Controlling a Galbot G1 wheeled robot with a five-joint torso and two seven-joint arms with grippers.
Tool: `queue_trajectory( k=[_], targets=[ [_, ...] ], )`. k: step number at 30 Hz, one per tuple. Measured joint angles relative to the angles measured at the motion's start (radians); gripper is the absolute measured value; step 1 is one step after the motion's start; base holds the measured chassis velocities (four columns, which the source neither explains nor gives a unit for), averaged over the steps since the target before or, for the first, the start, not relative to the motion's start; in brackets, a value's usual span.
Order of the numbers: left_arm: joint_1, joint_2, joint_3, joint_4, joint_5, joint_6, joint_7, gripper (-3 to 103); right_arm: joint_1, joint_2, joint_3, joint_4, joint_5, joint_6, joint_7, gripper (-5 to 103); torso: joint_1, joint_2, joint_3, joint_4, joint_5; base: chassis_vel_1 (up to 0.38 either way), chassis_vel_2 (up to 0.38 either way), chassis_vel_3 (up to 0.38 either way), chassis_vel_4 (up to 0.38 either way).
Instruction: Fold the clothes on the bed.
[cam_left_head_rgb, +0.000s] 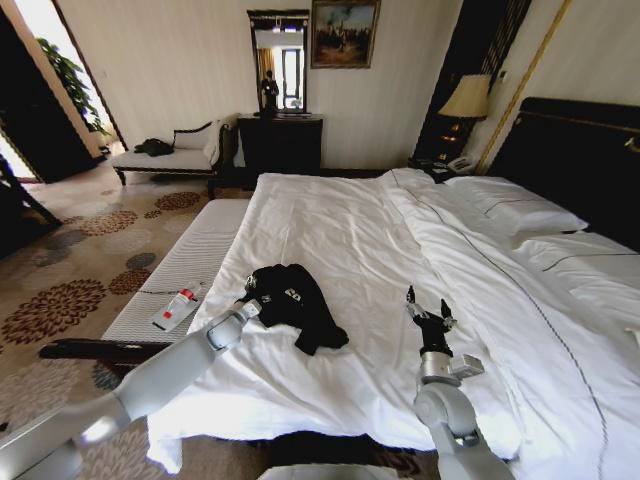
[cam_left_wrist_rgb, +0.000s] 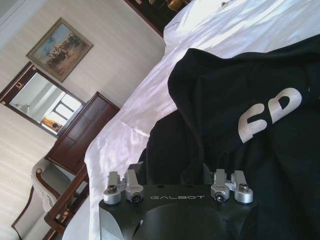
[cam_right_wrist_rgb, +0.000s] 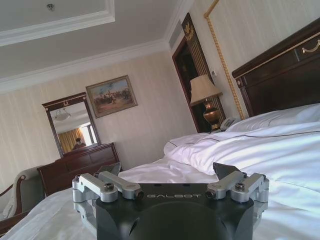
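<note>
The T-shirt (cam_left_head_rgb: 293, 303) is lying bunched near the foot of the bed (cam_left_head_rgb: 350, 230). The left gripper (cam_left_head_rgb: 250, 305) is pressing into its edge, grip impossible to tell; the right gripper (cam_left_head_rgb: 427, 313) is hovering beside it, released. Limp, light cloth, best pinched at the hem or shoulders.

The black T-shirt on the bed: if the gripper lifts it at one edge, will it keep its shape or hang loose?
The black T-shirt lies crumpled in soft folds on the bed, so it would probably droop and hang loose. It looks thin, so likely light. Pushed by the left gripper, it may bunch up on the white sheet rather than slide flat.
</note>
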Motion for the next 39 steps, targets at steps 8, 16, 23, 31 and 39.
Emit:
queue_trajectory(
  k=[8, 16, 23, 31, 39],
  targets=[
    [-0.004, -0.016, 0.003, 0.017, 0.002, 0.0, 0.001, 29, -0.001, -0.001, 0.003, 0.0, 0.002, 0.003, 0.0, 100, 0.0, 0.0, 0.0, 0.0, -0.0001, 0.0, 0.0, 0.0, 0.0],
    [0.007, 0.008, -0.014, 0.001, 0.001, 0.0, 0.0, 3, -0.002, 0.0, -0.001, -0.004, 0.001, 0.005, 0.0, 100, 0.0, 0.0, 0.0, 0.0001, -0.0001, 0.0, 0.0, 0.0, 0.0],
    [0.036, 0.017, -0.079, -0.033, -0.007, -0.003, 0.001, 0, 0.0, 0.002, -0.01, -0.021, -0.006, 0.006, 0.001, 100, 0.0, 0.0, 0.0, -0.0001, -0.0002, 0.0, 0.0, 0.0, 0.0],
    [0.128, 0.055, -0.277, -0.11, -0.018, -0.016, 0.017, 0, -0.002, 0.007, -0.082, -0.058, -0.038, -0.001, 0.006, 100, 0.0, 0.0, 0.0, 0.0, -0.0003, 0.0, 0.0, 0.0, 0.0],
    [0.232, 0.085, -0.431, -0.144, -0.023, -0.023, 0.025, 0, 0.048, -0.01, -0.171, -0.1, -0.054, -0.033, -0.043, 100, 0.0, 0.0, 0.0, 0.0002, -0.0002, 0.0, 0.0, 0.0, 0.0]
  ],
)
